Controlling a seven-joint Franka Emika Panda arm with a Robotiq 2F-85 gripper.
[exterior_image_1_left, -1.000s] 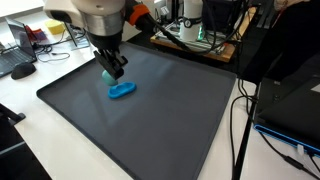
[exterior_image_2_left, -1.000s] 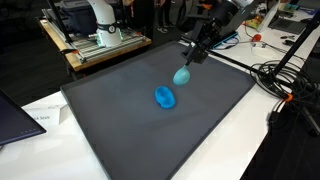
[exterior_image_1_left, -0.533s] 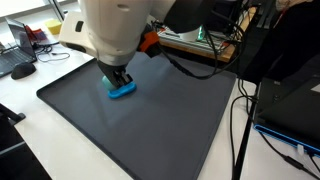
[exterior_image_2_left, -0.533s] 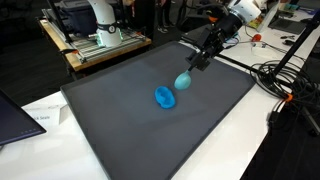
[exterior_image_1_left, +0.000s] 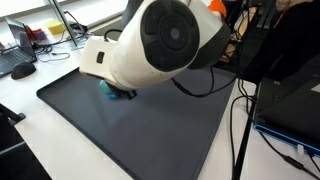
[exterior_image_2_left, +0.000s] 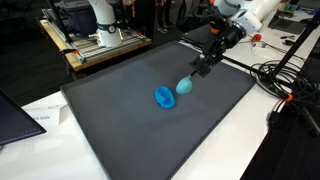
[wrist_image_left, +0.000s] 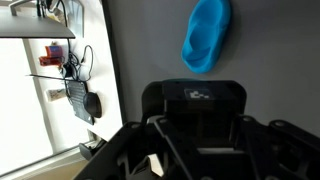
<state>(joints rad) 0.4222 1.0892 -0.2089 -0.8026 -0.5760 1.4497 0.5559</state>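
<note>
Dark mat, open margins, pincer tight around teal egg beside blue toy

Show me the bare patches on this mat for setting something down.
Bare: the mat from the blue object out to its near edges. Crowded: around the blue object, where the gripper holds a teal object beside it.
</note>
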